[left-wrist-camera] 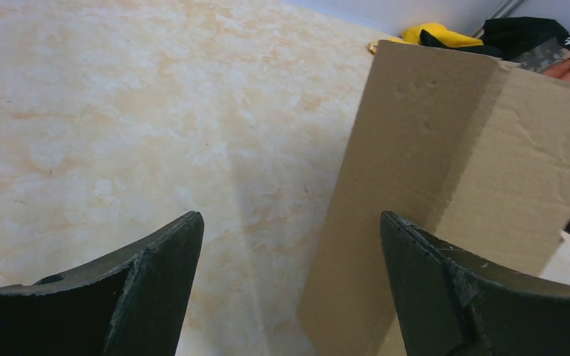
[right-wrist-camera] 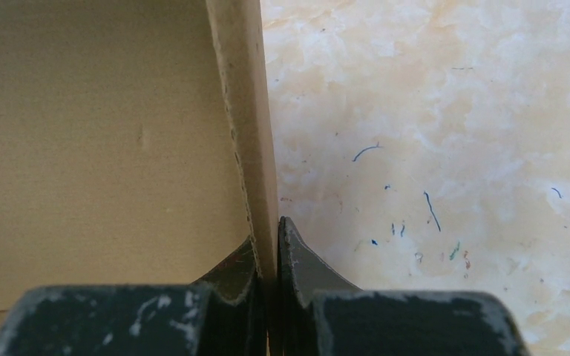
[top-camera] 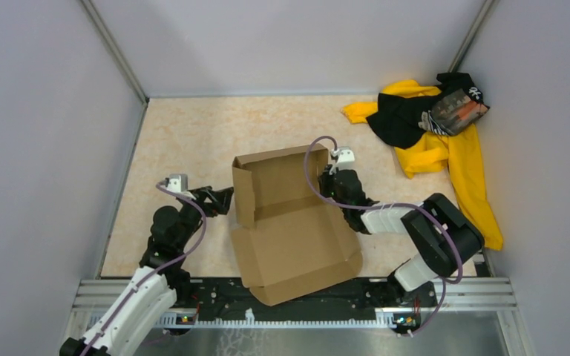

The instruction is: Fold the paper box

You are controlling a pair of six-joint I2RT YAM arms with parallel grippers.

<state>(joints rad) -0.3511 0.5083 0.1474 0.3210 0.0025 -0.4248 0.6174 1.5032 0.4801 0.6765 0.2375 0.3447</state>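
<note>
The paper box [top-camera: 289, 222] lies at the middle of the table [top-camera: 178, 133], half formed: its walls at 9 and 12 o'clock stand upright, while a broad flat panel stretches toward 6 o'clock and overhangs the near edge. The right gripper [right-wrist-camera: 267, 237] reaches in from 3 o'clock, and its fingers [right-wrist-camera: 304, 259] are pinched together on the thin upright wall on that side, one inside the box and one outside. The left gripper [left-wrist-camera: 289, 222] sits at 9 o'clock of the box with its jaws spread wide, holding nothing. It is just beside the outer face of the left wall, but whether it touches the cardboard cannot be told. A yellow-and-black cloth pile [top-camera: 430, 133] lies at 2 o'clock, well apart from the box.
</note>
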